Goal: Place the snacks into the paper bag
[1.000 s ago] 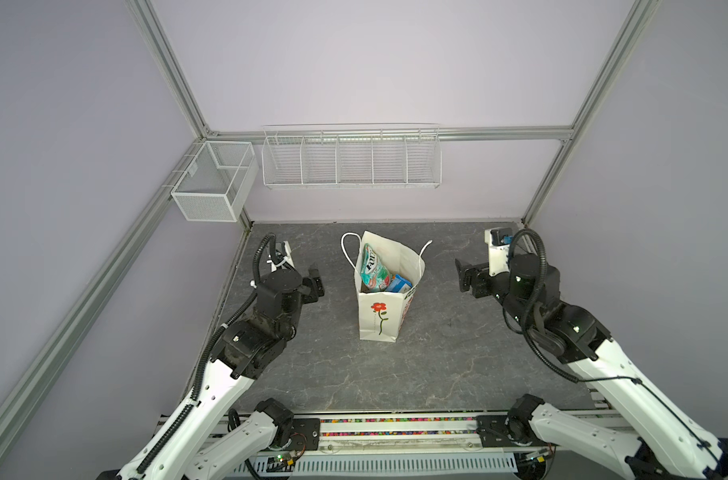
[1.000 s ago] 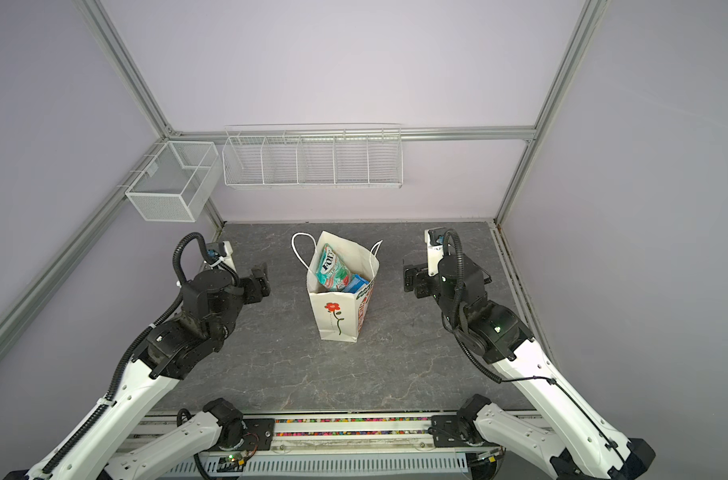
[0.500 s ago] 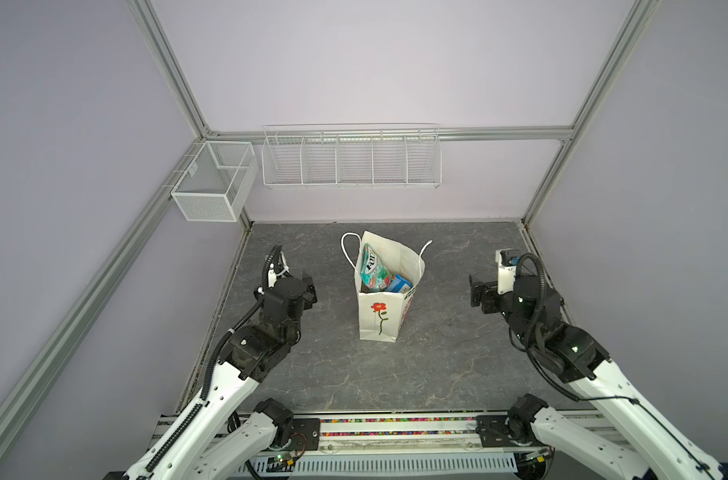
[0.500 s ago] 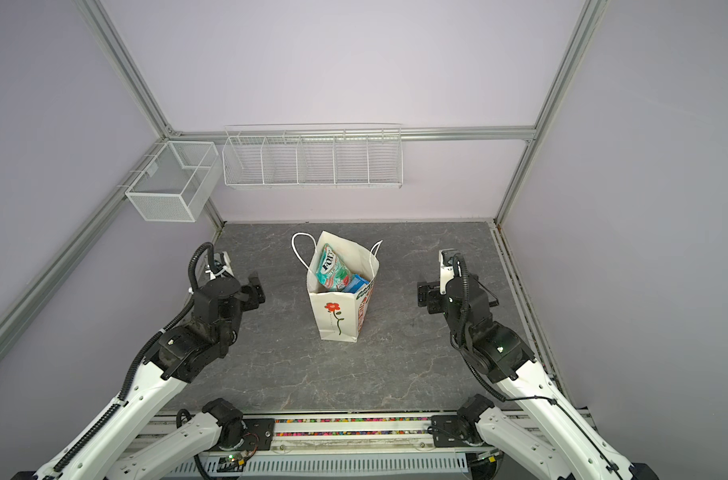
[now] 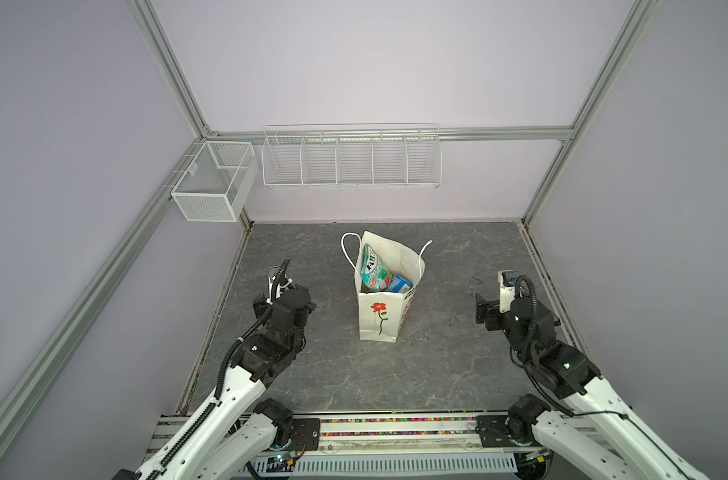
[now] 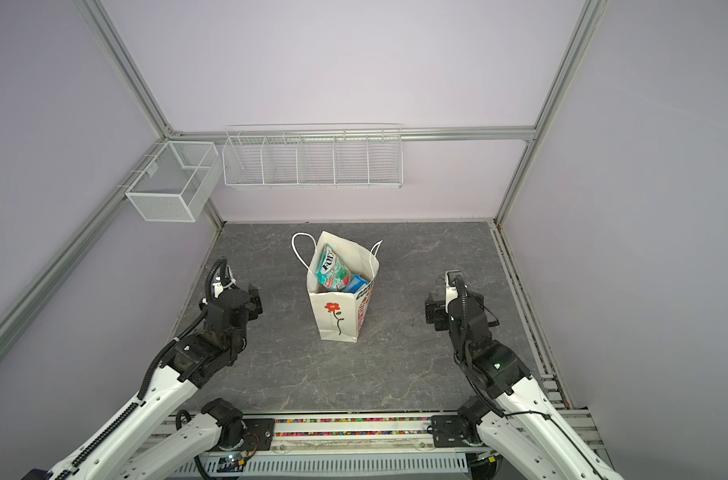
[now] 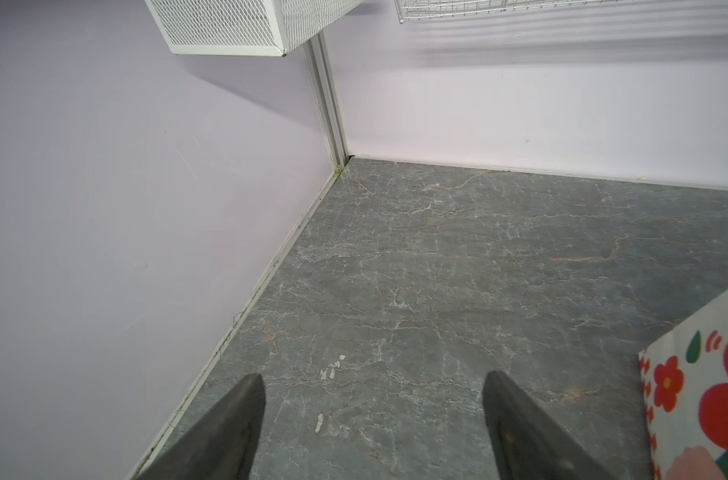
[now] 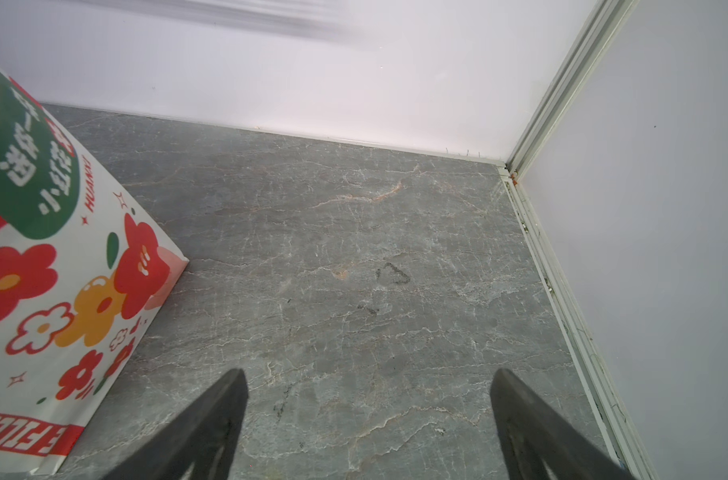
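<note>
The white paper bag (image 5: 378,322) stands upright in the middle of the grey surface (image 5: 445,365), its mouth open and a red flower on its front. Inside it, a FOX'S packet (image 5: 372,268) leans beside a blue pack (image 5: 398,284). The left pincer (image 7: 372,380) and right pincer (image 8: 368,374) flank the bag, well apart from it, jaws spread wide and empty.

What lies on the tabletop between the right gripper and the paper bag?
Nothing: in both top views the grey tabletop between the right gripper and the paper bag is bare. The right wrist view shows the same.
</note>
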### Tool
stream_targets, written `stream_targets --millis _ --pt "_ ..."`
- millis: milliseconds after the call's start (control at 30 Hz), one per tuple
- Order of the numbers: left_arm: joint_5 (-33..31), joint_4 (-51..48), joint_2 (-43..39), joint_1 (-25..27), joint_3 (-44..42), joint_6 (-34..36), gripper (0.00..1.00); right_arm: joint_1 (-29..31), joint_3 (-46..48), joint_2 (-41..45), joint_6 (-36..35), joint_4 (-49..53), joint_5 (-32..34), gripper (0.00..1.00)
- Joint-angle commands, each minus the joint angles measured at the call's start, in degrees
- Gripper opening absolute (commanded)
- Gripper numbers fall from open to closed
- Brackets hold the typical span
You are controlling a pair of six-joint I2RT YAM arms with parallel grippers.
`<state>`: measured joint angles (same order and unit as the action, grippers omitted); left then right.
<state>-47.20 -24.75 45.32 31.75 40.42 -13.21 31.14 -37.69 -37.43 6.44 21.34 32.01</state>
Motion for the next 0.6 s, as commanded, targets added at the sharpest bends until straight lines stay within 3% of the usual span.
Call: stream_targets --millis 0,367,567 --pt "-2.94 2.64 -0.03 -0.54 -1.76 0.61 0.83 -0.98 2.45 0.63 0.38 -2.62 0.8 0.94" --pt "-4.97 9.12 2.48 -0.72 -9.7 -0.58 0.82 -4.58 10.1 3.16 1.41 -5.74 -1.33 0.95" --pt "-5.83 12.07 3.49 -0.98 -12.42 0.12 0.82 -6.45 14.37 5.81 0.78 -8.04 1.66 0.95"
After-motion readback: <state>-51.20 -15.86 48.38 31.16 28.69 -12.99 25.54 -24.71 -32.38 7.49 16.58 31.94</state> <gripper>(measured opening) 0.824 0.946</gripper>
